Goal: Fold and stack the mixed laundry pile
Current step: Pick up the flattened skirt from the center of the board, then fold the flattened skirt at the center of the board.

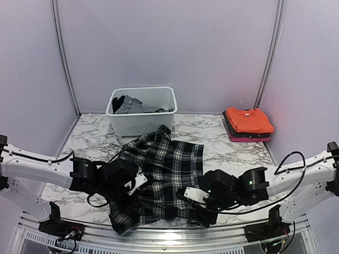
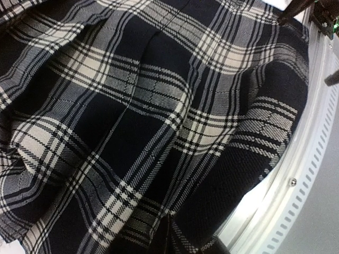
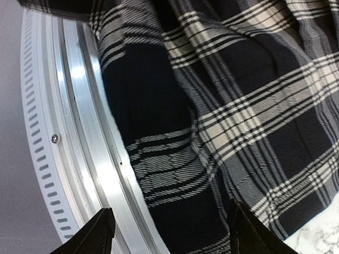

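1. Slippage over the near edge is the main risk. The plaid long-sleeved shirt (image 1: 159,174) lies spread across the middle of the marble worktop (image 1: 222,137), but its near hem laps onto the aluminium rail (image 3: 69,132). A pull toward the arms could drag it off.
2. Uneven lifting is the 2nd risk. The right hand (image 3: 172,209) has its fingers standing apart over the hem, with nothing pinched between them. The left hand (image 1: 135,185) sits low on the shirt's left part, and it has closed, likely on a thin layer of cloth. If only 1 hand raises the hem, the shirt would likely twist rather than fold.
3. Folds add a 3rd risk: a shallow pinch may take just the top layer, leaving the underside bunched.
4. The shirt is black with white and grey checks in a coarse weave (soft, and likely to sag). Its folds are fanned out and rumpled, and its far corner reaches toward the white tub (image 1: 140,124), which holds a dark grey cloth piece (image 1: 127,104).
5. The orange T-shirt (image 1: 249,119) lies folded on top of a small stack at the far right, well apart from the plaid shirt.
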Tool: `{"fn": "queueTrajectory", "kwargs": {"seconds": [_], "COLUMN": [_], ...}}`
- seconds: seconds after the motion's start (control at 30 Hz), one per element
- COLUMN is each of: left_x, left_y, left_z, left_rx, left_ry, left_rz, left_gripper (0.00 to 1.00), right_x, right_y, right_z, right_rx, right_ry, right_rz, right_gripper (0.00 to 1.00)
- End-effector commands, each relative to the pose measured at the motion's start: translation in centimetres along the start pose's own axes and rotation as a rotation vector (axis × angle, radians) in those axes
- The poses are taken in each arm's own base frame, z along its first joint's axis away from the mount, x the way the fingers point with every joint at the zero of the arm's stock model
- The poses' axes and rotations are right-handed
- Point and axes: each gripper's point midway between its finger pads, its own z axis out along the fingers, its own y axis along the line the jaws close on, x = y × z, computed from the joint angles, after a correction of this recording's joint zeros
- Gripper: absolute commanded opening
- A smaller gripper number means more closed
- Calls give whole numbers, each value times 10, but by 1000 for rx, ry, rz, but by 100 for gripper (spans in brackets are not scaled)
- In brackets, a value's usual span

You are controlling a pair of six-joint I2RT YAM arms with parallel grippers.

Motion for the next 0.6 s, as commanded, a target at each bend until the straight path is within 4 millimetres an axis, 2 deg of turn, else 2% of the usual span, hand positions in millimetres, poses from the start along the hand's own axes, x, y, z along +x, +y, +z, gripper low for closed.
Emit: {"fn": "queueTrajectory", "kwargs": {"seconds": [0.0,0.07,0.17,0.23,0.3,0.37,0.5,0.57], "left_x": [11,8,2,-2,-7,-11,-19,-21], "left_y": [13,19,25,30,32,32,29,22], "left_z": [13,14,12,10,6,0,-17,-30], "left_rx": [46,47,53,54,56,55,66,91], "left_ry": [102,103,92,83,69,52,27,20], "left_rz": [16,13,10,5,5,3,13,27], "left_gripper": [6,5,5,5,6,7,7,3], "right_x": [-14,-10,-6,-3,-4,-6,-8,-17], "right_y": [17,17,13,3,-16,-30,-46,-39], "right_z": [9,13,15,19,22,23,21,14], "right_rx": [7,20,45,109,223,317,433,419], "right_ry": [15,29,51,68,82,112,188,192], "right_rz": [-119,-118,-100,-82,-69,-65,-99,-112], "right_gripper": [70,74,85,85,80,71,28,10]}}
